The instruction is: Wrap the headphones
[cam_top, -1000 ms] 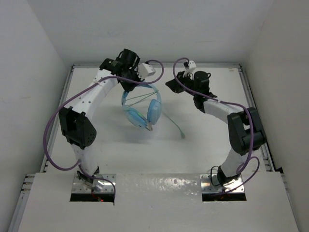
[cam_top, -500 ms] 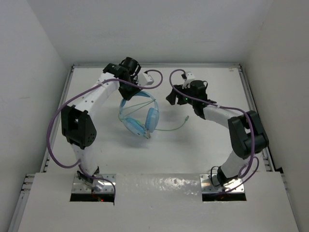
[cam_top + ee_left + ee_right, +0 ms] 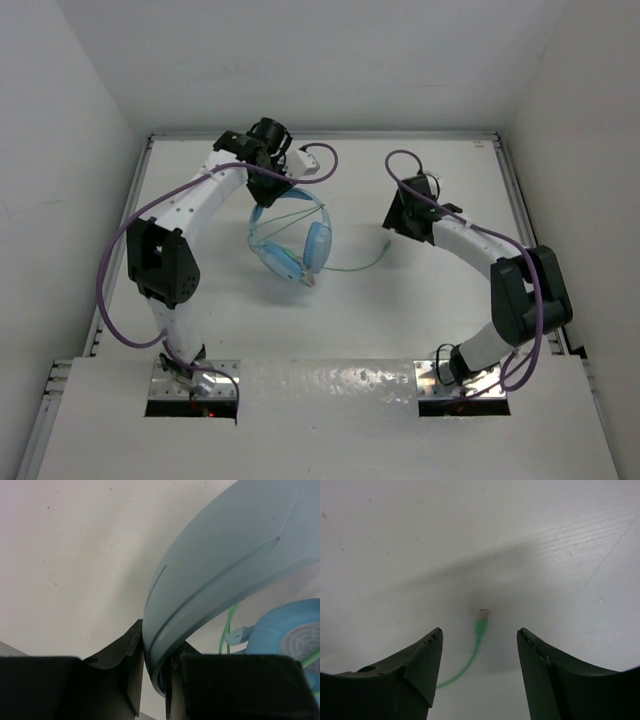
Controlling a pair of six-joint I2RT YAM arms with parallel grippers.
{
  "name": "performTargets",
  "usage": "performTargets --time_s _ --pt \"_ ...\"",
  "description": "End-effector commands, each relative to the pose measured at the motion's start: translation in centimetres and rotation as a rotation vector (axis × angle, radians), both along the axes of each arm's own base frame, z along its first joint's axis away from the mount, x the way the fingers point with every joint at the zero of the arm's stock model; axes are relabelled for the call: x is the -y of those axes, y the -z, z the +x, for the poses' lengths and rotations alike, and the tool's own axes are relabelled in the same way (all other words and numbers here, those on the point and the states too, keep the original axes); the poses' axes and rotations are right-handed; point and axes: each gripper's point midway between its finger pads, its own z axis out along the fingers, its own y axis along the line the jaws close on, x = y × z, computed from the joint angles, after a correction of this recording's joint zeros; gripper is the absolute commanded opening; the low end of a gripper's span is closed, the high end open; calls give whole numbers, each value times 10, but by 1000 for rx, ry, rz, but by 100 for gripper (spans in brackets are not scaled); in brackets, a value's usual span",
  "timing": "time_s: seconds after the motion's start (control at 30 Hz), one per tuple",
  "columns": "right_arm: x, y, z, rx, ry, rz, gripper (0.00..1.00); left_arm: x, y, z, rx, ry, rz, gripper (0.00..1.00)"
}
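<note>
The light blue headphones (image 3: 290, 235) hang tilted over the table's back middle, ear cups low. My left gripper (image 3: 268, 178) is shut on the headband (image 3: 220, 570); an ear cup (image 3: 295, 640) shows at the left wrist view's right edge. The pale green cable (image 3: 355, 266) runs across the headband, then right along the table to its plug (image 3: 386, 244). My right gripper (image 3: 392, 222) is open just above the plug. In the right wrist view the plug (image 3: 483, 616) lies between the open fingers (image 3: 420, 665), untouched.
White walls close in the table on the left, back and right. Thick purple robot cables (image 3: 110, 270) loop beside both arms. A raised rail (image 3: 520, 200) runs along the table's right edge.
My right gripper has swung from the back middle to the right and down over the cable's plug. The cable's free end has shifted from the front right toward the right gripper. The left gripper barely moved.
</note>
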Motion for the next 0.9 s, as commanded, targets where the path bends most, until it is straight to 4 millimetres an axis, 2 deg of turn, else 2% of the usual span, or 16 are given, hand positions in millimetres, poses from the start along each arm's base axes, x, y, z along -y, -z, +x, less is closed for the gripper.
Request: performTargets --time_s 0.0,0.07,0.13,0.27,0.4,0.5,0.53,0.63,0.67,0.73,0.77,0.8,0.87 --pt "-15 9 0 -5 2 51 58 13 -25 0 53 10 -78 0" --pt "-24 8 3 -6 -49 67 58 13 -25 -1 52 9 -80 0" --pt "-23 9 3 -16 -45 49 58 13 -24 -1 50 4 -79 0" --pt "-8 32 -8 -103 3 -24 58 16 -26 -3 47 4 -92 0" --pt "-7 59 -15 -175 14 -39 58 17 -28 0 58 6 -93 0" --pt "-15 70 -8 -180 -18 -22 55 17 -28 0 60 8 -90 0" --pt "-18 68 0 -169 -21 -18 54 16 -27 -1 57 8 -89 0" --pt "-20 79 -3 -235 -20 -27 41 16 -29 -1 63 6 -90 0" --pt "-19 81 -5 -246 -13 -28 30 17 -29 0 66 7 -91 0" --pt "-15 89 -14 -275 16 -26 18 16 -30 -1 67 2 -91 0" --pt "-14 90 -17 -281 27 -23 6 16 -30 -1 69 2 -91 0" --pt "-14 91 -18 -280 38 -15 0 15 -31 -1 70 -1 -90 0" --pt "-10 86 -15 -241 72 5 0 16 -30 -1 67 2 -88 0"
